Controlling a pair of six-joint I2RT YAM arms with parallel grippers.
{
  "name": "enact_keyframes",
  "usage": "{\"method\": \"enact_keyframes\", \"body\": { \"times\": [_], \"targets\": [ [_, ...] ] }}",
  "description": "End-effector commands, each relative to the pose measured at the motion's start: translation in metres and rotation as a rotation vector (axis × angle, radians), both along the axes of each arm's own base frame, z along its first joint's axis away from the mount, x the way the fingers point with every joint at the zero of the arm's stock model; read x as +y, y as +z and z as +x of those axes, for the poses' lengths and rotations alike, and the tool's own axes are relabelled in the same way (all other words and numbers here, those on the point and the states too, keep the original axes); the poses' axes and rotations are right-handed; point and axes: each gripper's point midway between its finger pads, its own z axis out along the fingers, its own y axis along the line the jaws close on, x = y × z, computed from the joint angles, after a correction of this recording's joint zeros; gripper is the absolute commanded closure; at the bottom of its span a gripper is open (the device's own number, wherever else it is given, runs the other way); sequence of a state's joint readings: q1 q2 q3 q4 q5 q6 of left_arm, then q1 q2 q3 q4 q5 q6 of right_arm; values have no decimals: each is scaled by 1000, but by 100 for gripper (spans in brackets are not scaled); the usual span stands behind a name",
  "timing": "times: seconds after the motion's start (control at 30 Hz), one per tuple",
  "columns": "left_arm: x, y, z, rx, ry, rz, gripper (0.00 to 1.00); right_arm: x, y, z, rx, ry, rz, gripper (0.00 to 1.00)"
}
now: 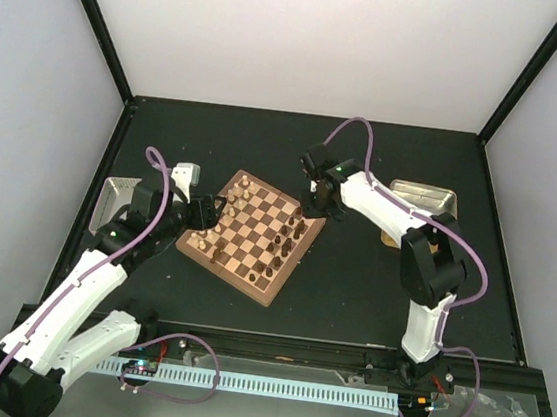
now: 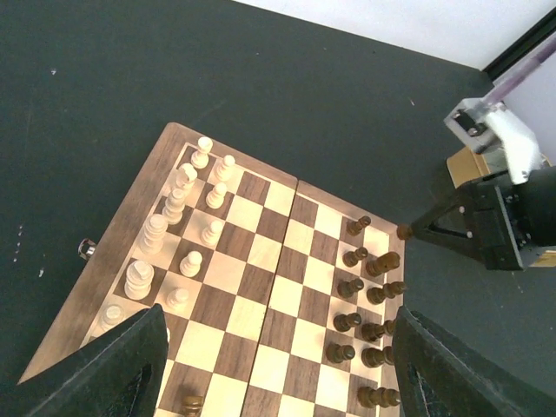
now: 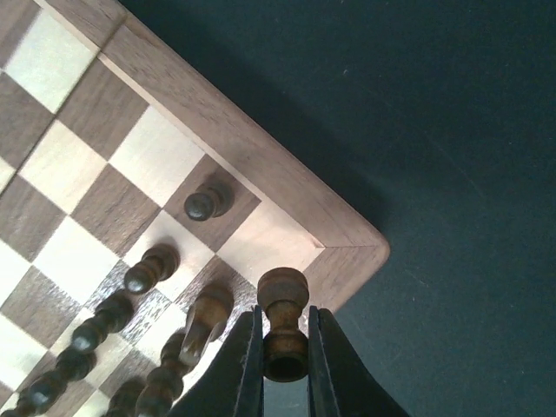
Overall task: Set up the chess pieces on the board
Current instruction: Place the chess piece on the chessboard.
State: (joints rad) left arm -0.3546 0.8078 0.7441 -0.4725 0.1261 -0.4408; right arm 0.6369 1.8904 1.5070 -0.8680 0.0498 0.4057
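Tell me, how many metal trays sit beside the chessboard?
2. The left tray lies left of the board, partly hidden by the left arm; the right tray lies right of it, behind the right arm.

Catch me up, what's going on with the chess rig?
Two arms are setting up a chessboard. The right arm has its jaws shut on a dark piece over the board's corner, beside the dark rows. The left arm hovers over the board, jaws open and empty. Pale pieces line the opposite side.

Smooth wooden board (image 2: 228, 271) and chess pieces (image 2: 139, 278), matt dark table (image 2: 174, 61).
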Motion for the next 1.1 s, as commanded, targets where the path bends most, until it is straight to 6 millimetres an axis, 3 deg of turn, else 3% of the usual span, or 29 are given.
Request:
{"method": "enact_keyframes", "body": {
  "times": [0.0, 0.4, 0.83, 1.07],
  "targets": [
    [3, 9, 5, -28, 11, 18, 27, -1, -9, 4, 28, 22, -37, 99],
    [3, 6, 5, -23, 10, 14, 27, 6, -29, 1, 78, 40, -24, 97],
    [2, 4, 4, -19, 6, 12, 27, 11, -35, 13, 48, 37, -30, 91],
    [1, 4, 4, -15, 1, 12, 27, 8, -35, 15, 49, 35, -51, 83]
  ]
}}
